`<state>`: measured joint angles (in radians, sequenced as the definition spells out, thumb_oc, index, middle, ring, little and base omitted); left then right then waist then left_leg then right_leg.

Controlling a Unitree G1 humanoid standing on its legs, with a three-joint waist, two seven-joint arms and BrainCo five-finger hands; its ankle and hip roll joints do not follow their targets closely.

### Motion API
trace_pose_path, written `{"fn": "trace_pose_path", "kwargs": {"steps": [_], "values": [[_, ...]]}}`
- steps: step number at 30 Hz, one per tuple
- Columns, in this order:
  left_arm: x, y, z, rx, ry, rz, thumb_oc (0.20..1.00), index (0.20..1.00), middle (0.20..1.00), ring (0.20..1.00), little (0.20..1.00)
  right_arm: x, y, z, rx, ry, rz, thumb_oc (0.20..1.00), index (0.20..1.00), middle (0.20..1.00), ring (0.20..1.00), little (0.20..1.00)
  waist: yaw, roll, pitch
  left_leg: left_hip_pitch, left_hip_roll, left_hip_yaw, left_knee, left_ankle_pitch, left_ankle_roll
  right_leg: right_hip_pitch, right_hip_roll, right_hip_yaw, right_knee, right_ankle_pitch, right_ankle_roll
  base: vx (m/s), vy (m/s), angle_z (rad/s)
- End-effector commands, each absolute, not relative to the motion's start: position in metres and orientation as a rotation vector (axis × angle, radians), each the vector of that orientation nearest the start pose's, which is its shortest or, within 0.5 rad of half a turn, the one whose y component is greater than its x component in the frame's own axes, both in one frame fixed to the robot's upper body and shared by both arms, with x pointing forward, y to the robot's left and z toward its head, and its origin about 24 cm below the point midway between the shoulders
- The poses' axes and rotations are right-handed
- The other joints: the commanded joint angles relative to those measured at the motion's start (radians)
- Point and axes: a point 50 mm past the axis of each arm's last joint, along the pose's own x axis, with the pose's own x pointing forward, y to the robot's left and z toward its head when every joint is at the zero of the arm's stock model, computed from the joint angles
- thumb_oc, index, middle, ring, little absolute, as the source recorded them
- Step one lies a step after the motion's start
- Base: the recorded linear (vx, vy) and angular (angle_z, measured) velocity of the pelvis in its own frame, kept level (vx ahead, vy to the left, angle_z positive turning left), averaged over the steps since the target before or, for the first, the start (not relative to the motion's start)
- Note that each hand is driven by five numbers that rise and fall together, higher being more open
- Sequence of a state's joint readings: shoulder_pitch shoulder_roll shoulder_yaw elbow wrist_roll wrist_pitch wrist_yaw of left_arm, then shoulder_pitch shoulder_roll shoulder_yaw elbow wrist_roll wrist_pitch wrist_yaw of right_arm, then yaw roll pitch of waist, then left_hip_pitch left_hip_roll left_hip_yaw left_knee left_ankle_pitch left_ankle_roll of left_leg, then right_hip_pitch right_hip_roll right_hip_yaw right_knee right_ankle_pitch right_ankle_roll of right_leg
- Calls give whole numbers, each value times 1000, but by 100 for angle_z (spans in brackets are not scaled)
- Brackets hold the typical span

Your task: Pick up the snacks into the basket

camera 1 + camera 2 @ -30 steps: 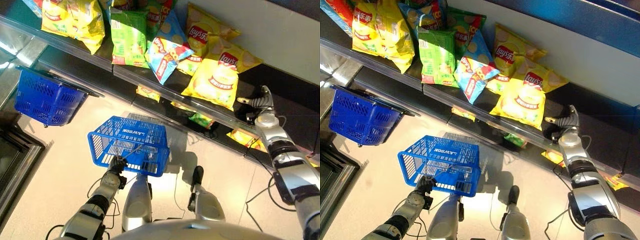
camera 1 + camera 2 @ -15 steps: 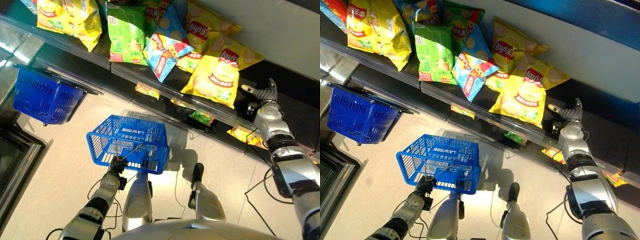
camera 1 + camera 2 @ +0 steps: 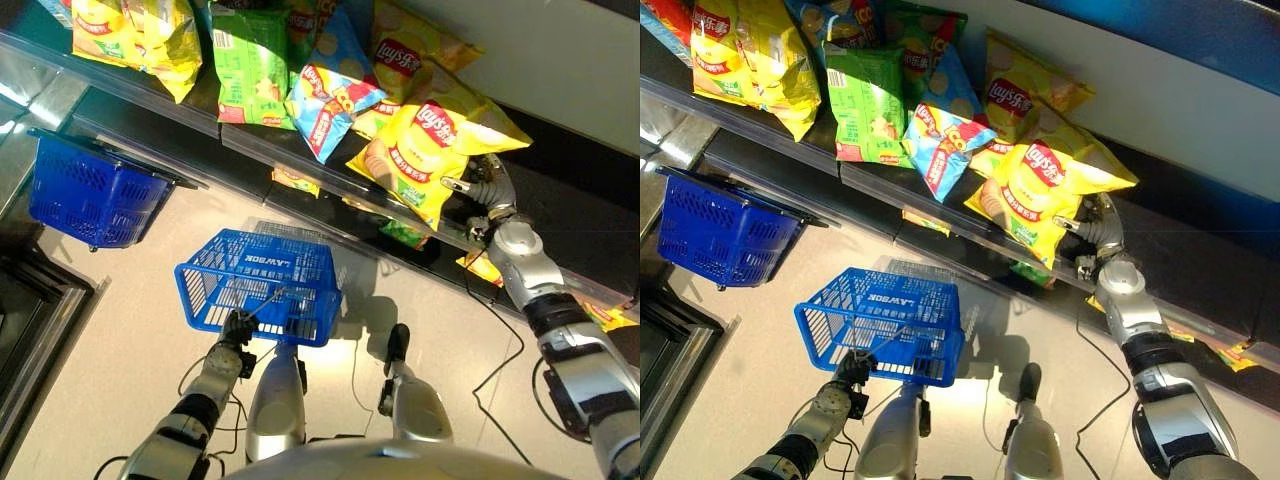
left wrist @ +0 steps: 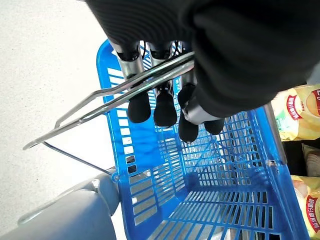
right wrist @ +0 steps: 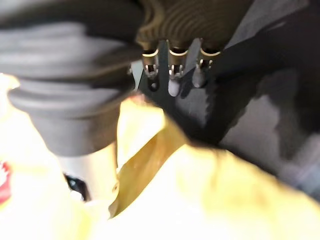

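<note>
A yellow chip bag [image 3: 425, 150] lies tilted at the front edge of the upper shelf, its lower corner hanging over the rail. My right hand [image 3: 483, 190] is at the bag's right side, fingers open at the bag's edge [image 5: 200, 200]. A blue wire-mesh basket [image 3: 265, 265] hangs below the shelves over the floor. My left hand [image 3: 236, 328] is shut on the basket's metal handle [image 4: 115, 97], its fingers [image 4: 165, 107] wrapped round the bar. The inside of the basket shows bare mesh.
The upper shelf [image 3: 150, 105] also carries a green bag [image 3: 245, 70], a blue-and-red bag [image 3: 330, 100] and more yellow bags [image 3: 130, 35]. Further bags [image 3: 405, 235] lie on a lower shelf. A second blue basket [image 3: 85, 195] hangs at the left.
My right hand has moved left along the shelf and reached the yellow chip bag, which has tilted and slid toward the shelf edge. The basket and left hand stay put.
</note>
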<state>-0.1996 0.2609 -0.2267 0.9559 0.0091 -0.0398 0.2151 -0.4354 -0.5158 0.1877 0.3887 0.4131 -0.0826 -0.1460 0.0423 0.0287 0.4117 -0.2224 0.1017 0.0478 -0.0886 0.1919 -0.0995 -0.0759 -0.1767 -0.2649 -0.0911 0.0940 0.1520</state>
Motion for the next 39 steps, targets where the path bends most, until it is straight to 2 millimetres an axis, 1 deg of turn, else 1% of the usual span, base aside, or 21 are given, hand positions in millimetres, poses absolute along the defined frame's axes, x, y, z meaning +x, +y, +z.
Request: {"fn": "trace_pose_path", "kwargs": {"steps": [1,7,13,16,18,20,21,22,23,24,25,26,27,28,29,31,33,34,35,36,39], "values": [[211,227,-106,572,759,75,200,200,200,200,200,321,-201,98,-158,-137,57,1000,1000,1000,1000,1000,16,-9,4,17,-51,36,1,-69,26,-107,-36,33,84,34,22,0,0,0],[212,226,-106,581,757,68,200,200,200,200,200,317,-204,88,-161,-106,22,1000,1000,1000,1000,1000,13,-9,0,18,-52,36,1,-70,27,-106,-37,35,83,35,22,0,0,0],[212,226,-105,576,752,77,200,200,200,200,200,314,-199,80,-97,-93,-9,1000,1000,1000,1000,1000,11,-3,-3,18,-55,36,1,-70,29,-108,-39,35,81,37,22,-5,1,0],[209,225,-107,579,756,70,200,200,200,200,200,316,-195,72,-70,-63,-38,1000,1000,1000,1000,1000,14,0,-4,17,-57,36,1,-70,31,-110,-40,37,83,38,22,0,0,0],[207,223,-108,587,761,60,200,200,200,200,200,322,-191,65,-97,-24,-79,1000,1000,1000,1000,1000,20,3,-6,16,-58,36,1,-71,33,-111,-40,36,80,41,22,0,0,0],[208,223,-108,587,760,61,200,200,200,200,200,323,-190,65,-97,-25,-79,1000,1000,1000,1000,1000,20,2,-5,16,-58,36,1,-71,33,-111,-40,37,80,41,23,0,0,0],[207,220,-109,604,755,51,200,200,200,200,200,340,-180,64,-142,14,-137,1000,1000,1000,1000,1000,36,9,-9,10,-60,36,1,-69,35,-113,-39,36,68,51,24,0,0,0],[207,221,-109,604,755,51,200,200,200,200,200,341,-180,64,-142,13,-137,1000,1000,1000,1000,1000,36,9,-8,10,-60,36,1,-69,35,-113,-39,36,68,51,24,0,0,0],[206,220,-109,604,755,52,200,200,200,200,200,346,-176,64,-143,26,-152,1000,1000,1000,1000,1000,41,11,-10,7,-61,35,1,-68,35,-114,-39,36,64,55,25,-9,20,-3],[202,221,-110,602,763,58,200,200,200,200,200,359,-169,71,-153,38,-173,1000,1000,1000,1000,1000,57,17,-12,-3,-63,32,1,-65,35,-119,-38,36,55,61,26,0,0,0],[203,221,-110,602,763,59,200,200,200,200,200,359,-169,71,-153,38,-173,1000,1000,1000,1000,1000,57,17,-12,-4,-63,32,1,-65,35,-119,-38,36,55,61,26,-1,33,-3],[198,223,-113,596,775,64,200,200,200,200,200,370,-167,78,-140,52,-196,1000,1000,1000,1000,1000,72,23,-15,-12,-67,28,1,-61,35,-123,-38,33,50,66,26,0,0,0],[196,223,-113,594,779,63,200,200,200,200,200,375,-168,81,-138,60,-210,1000,1000,1000,1000,1000,78,24,-17,-15,-69,25,1,-61,36,-125,-38,32,48,68,26,0,0,0],[196,223,-113,593,779,63,200,200,200,200,200,375,-168,81,-138,60,-210,1000,1000,1000,1000,1000,78,24,-16,-15,-69,25,1,-61,36,-125,-38,32,48,68,26,16,35,-2],[192,225,-115,593,785,65,200,200,200,200,200,385,-172,92,-128,72,-239,1000,1000,1000,1000,1000,94,29,-17,-23,-73,19,1,-59,37,-126,-39,26,45,70,26,17,38,0],[191,226,-115,598,789,61,200,200,200,200,200,390,-176,97,-141,77,-256,1000,1000,1000,1000,1000,101,30,-15,-25,-76,17,1,-59,37,-127,-39,23,43,71,27,9,19,-1],[187,228,-116,604,790,61,200,200,200,200,200,397,-181,107,-154,80,-284,1000,1000,1000,1000,1000,115,33,-12,-32,-79,13,1,-58,38,-127,-40,19,38,73,28,22,28,5],[185,228,-117,615,789,48,200,200,200,200,200,401,-188,116,-192,81,-306,366,366,366,366,366,125,35,-8,-37,-82,9,1,-56,38,-126,-40,15,35,75,29,27,35,8],[184,229,-117,615,789,54,200,200,200,200,200,402,-190,119,-211,77,-321,200,200,200,200,200,130,36,-6,-40,-83,7,1,-55,39,-127,-40,15,34,76,30,30,39,4],[184,230,-116,621,786,56,200,200,200,200,200,403,-194,123,-265,69,-333,200,200,200,200,200,134,36,-3,-41,-84,4,1,-54,40,-128,-40,15,34,75,31,21,22,7],[186,230,-116,627,780,65,200,200,200,200,200,403,-194,125,-259,58,-329,200,200,200,200,200,135,34,4,-41,-85,4,1,-56,42,-128,-39,16,35,73,31,19,14,10]]}}
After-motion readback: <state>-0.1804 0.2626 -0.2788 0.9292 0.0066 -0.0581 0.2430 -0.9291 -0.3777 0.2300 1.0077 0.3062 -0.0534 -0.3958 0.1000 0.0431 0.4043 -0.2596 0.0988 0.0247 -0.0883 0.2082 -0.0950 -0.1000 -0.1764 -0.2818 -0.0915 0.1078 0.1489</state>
